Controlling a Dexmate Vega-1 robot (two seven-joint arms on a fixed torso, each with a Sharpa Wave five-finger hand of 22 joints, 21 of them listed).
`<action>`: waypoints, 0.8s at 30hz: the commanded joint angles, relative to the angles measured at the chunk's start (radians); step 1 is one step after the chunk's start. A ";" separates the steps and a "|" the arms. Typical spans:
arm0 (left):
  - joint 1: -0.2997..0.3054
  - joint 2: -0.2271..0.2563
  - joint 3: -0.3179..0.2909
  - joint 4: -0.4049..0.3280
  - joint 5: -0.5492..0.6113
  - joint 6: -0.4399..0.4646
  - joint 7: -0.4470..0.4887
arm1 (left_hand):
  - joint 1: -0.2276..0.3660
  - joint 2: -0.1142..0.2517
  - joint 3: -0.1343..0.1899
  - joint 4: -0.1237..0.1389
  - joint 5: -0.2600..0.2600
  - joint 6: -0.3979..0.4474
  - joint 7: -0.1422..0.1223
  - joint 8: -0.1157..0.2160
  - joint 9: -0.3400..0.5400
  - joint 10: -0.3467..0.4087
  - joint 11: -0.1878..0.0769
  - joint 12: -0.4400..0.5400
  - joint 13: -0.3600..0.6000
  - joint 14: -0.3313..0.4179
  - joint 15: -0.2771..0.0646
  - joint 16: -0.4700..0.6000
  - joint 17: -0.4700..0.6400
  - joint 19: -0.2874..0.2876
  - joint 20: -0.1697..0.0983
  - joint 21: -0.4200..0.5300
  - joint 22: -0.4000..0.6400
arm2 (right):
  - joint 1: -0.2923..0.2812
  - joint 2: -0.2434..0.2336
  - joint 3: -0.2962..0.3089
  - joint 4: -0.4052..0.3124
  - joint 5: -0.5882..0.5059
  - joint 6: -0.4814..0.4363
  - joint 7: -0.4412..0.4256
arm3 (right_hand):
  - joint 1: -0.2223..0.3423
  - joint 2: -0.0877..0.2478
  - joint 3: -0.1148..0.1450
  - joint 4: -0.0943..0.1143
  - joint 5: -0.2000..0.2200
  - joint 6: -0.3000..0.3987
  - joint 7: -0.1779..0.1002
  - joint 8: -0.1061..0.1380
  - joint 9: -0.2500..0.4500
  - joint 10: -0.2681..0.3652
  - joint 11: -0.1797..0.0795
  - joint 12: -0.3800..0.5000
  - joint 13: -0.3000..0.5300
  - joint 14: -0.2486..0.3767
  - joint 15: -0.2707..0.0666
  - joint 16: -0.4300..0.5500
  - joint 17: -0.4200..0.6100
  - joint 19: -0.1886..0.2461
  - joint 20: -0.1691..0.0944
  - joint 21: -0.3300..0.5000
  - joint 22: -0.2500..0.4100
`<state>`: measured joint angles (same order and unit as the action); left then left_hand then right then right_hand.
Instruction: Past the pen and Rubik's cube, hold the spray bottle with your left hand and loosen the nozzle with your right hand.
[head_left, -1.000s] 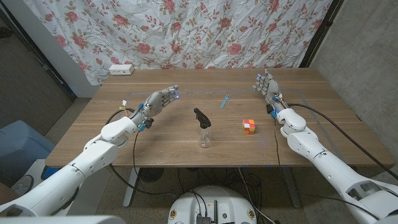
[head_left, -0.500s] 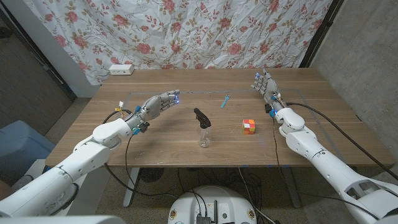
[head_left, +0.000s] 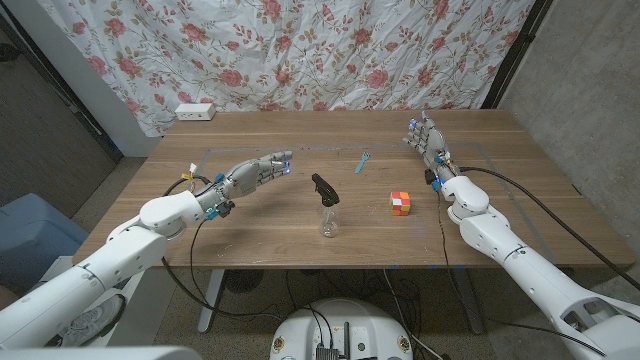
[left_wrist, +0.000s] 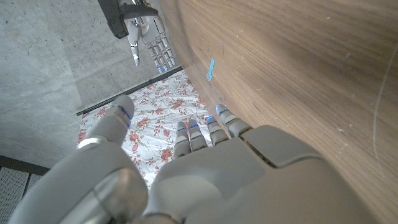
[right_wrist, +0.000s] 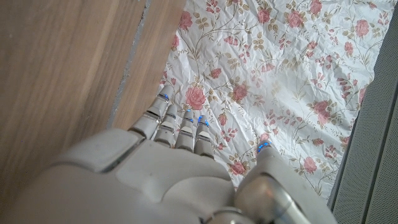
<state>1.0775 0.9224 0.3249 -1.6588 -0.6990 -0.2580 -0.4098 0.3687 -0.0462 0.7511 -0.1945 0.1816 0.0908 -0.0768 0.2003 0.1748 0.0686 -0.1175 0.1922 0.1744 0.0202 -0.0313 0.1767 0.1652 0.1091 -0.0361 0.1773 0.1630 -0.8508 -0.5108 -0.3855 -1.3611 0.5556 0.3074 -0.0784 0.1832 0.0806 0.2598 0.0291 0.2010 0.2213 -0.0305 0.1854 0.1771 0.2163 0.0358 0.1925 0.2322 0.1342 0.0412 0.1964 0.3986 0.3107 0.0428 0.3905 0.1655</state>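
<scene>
Fingers (head_left: 270, 166) apart, spray bottle (head_left: 327, 208) body clear, faint

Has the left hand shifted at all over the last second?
Yes. The left hand has edged toward the spray bottle, which stands where it was on the table.

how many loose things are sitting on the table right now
4: spray bottle near the middle, Rubik's cube to its right, blue pen behind them, white power strip at the far left edge.

One spray bottle (head_left: 326, 208); one Rubik's cube (head_left: 401, 203); one pen (head_left: 363, 162); one power strip (head_left: 195, 111); two hands.
</scene>
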 joint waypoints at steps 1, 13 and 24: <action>0.001 0.040 0.018 -0.015 0.034 -0.011 -0.047 | 0.024 -0.005 0.010 -0.001 -0.001 -0.012 -0.001 -0.004 0.002 -0.013 -0.003 -0.004 0.006 -0.013 -0.043 -0.004 0.004 -0.010 -0.052 -0.002 0.000 | -0.013 -0.014 -0.003 -0.024 -0.020 0.000 -0.005 | -0.008 0.000 0.005 -0.005 0.003 0.004 0.002 0.004 0.003 0.006 0.002 0.005 -0.001 0.012 -0.001 0.003 0.001 0.010 -0.003 -0.007 0.001; 0.012 0.064 0.029 -0.047 0.077 -0.033 -0.044 | 0.054 -0.017 0.017 0.000 -0.002 -0.019 -0.005 -0.003 0.002 -0.023 -0.005 -0.005 0.006 -0.023 -0.044 -0.004 0.004 -0.024 -0.055 -0.003 0.001 | -0.008 -0.030 -0.011 -0.030 -0.023 -0.023 0.015 | -0.011 0.001 0.007 -0.008 0.003 0.003 0.002 0.004 0.003 0.005 0.004 0.004 -0.006 0.011 -0.005 0.003 -0.006 0.011 -0.005 -0.015 0.001; 0.060 0.109 0.029 -0.105 0.121 -0.040 -0.009 | 0.076 -0.026 0.021 0.000 -0.002 -0.015 -0.010 0.001 0.002 -0.024 -0.007 -0.005 0.006 -0.026 -0.050 -0.003 0.004 -0.021 -0.061 0.000 0.001 | 0.005 -0.056 -0.016 -0.004 -0.033 -0.015 0.057 | -0.015 0.002 0.008 -0.008 0.003 0.000 0.003 0.002 0.003 0.005 0.006 0.005 -0.009 0.013 -0.001 0.005 -0.010 0.014 -0.006 -0.021 0.001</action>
<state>1.1002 0.9916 0.3512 -1.7171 -0.6192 -0.2877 -0.4431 0.4324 -0.0710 0.7605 -0.1960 0.1816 0.0747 -0.0821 0.2003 0.1746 0.0493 -0.1231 0.1887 0.1743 -0.0009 -0.0315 0.1734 0.1651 0.0913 -0.0358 0.1737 0.1631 -0.8573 -0.5428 -0.3959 -1.3849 0.5325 0.2900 -0.0570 0.1775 0.0856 0.2626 0.0263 0.2010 0.2213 -0.0305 0.1854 0.1768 0.2162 0.0357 0.1925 0.2227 0.1397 0.0357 0.1964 0.3894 0.3178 0.0357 0.3755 0.1653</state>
